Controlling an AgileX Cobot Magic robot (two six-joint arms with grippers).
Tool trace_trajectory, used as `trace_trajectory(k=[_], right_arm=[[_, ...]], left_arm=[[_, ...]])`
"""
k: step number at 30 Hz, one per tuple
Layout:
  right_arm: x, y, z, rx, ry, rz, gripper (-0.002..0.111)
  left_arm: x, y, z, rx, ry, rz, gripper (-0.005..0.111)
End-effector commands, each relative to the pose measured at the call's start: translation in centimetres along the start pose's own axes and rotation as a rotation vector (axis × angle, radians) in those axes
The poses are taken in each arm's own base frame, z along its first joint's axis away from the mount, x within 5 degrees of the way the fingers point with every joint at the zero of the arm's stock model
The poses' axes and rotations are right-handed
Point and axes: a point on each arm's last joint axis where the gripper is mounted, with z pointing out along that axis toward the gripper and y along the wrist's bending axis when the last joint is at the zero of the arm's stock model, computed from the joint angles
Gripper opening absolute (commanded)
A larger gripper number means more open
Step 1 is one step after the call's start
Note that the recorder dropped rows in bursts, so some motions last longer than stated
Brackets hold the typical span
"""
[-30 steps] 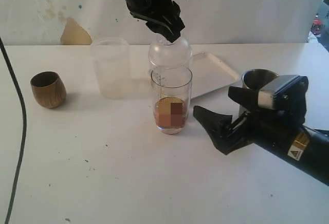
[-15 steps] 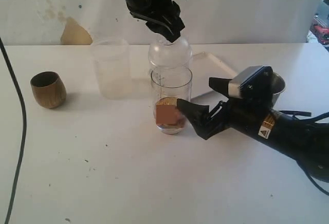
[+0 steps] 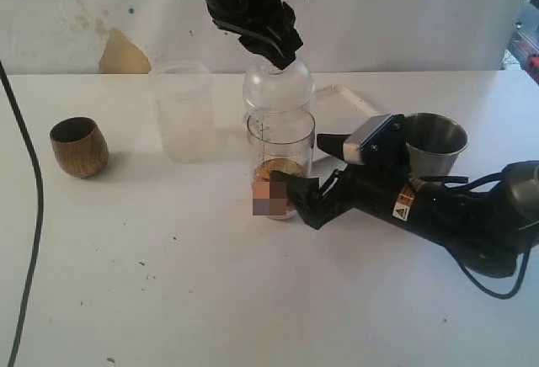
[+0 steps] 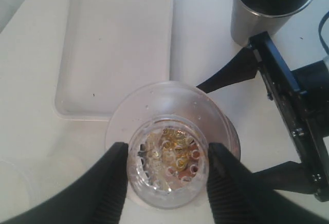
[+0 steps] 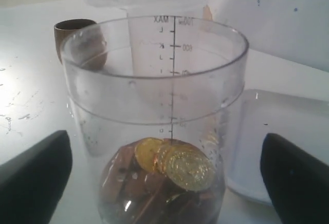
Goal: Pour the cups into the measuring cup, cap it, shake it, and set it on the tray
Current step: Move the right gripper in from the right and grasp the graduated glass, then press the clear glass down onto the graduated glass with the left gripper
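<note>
The clear measuring cup (image 3: 280, 152) stands mid-table with gold coins and brown pieces in its bottom (image 5: 169, 178). My left gripper (image 4: 167, 175), coming down from above, is shut on the neck of a clear domed cap (image 3: 278, 87) held at the cup's mouth. My right gripper (image 3: 299, 169) is open, with one finger (image 5: 33, 183) on each side of the cup's base and a gap to the wall. The brown wooden cup (image 3: 78, 146) stands far left. The steel tumbler (image 3: 434, 141) stands behind the right arm. The white tray (image 4: 113, 44) lies behind the measuring cup.
A wider frosted cup (image 3: 181, 110) stands behind and left of the measuring cup. A black cable (image 3: 34, 215) runs down the table's left side. The right arm's body (image 3: 438, 215) lies low across the table on the right.
My right gripper has slid left across the table, from beside the tumbler to straddling the measuring cup's base. The left gripper and cap have stayed in place.
</note>
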Motion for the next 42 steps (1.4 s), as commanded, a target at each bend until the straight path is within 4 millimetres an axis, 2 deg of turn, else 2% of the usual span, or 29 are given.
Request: trace_trajectory(k=[1,11,17,25,28,30,33,34,35,36,38,39,42], right_arm=[[0.3,-0.2,0.7,-0.029,-0.013,-0.021,0.091],[0.2,-0.8,2.0,-0.055,-0.034,-0.034,0.091],[0.5,0.0,3.3,-0.097,-0.039,-0.041,0.091],[1.4,-0.4,3.7,-0.067,-0.031,-0.016,0.091],[1.6,-0.5,3.8,-0.065,-0.022,-0.016,0.088],[1.6,-0.6,3.8,-0.053,-0.023,-0.011,0.079],[1.7,-0.6,3.8,-0.05,-0.021,-0.008,0.051],[1.7,-0.6,3.8,-0.05,-0.017,-0.008,0.047],[1.8,-0.6,3.8,-0.046,-0.003,-0.009,0.035],[1.9,-0.7,3.8,-0.043,0.009,-0.009,0.029],[2.1,-0.7,3.8,-0.041,0.03,-0.029,0.006],[2.1,-0.7,3.8,-0.041,0.029,-0.058,0.0],[2.1,-0.7,3.8,-0.042,0.03,-0.144,0.0]], left_arm=[[-0.2,0.1,-0.9,-0.015,-0.02,-0.004,0.0],[-0.2,0.1,-0.9,-0.017,-0.019,-0.003,0.0],[-0.2,0.1,-0.9,-0.018,-0.019,-0.014,0.0],[-0.2,0.1,-0.9,-0.02,-0.018,-0.021,0.0],[-0.2,0.1,-0.9,-0.02,-0.018,-0.021,0.0],[-0.2,0.1,-0.9,-0.02,-0.018,-0.021,0.0],[-0.2,0.1,-0.9,-0.02,-0.018,-0.047,0.0],[-0.2,0.1,-0.9,-0.02,-0.018,-0.047,0.0],[-0.2,0.1,-0.9,-0.02,-0.018,-0.047,0.0],[-0.2,0.1,-0.9,-0.02,-0.018,-0.051,0.0],[-0.2,0.1,-0.9,-0.02,-0.018,-0.109,0.0],[-0.2,0.0,-0.9,-0.003,-0.026,-0.126,0.0],[-0.5,-0.5,-0.9,0.047,-0.045,-0.204,0.0]])
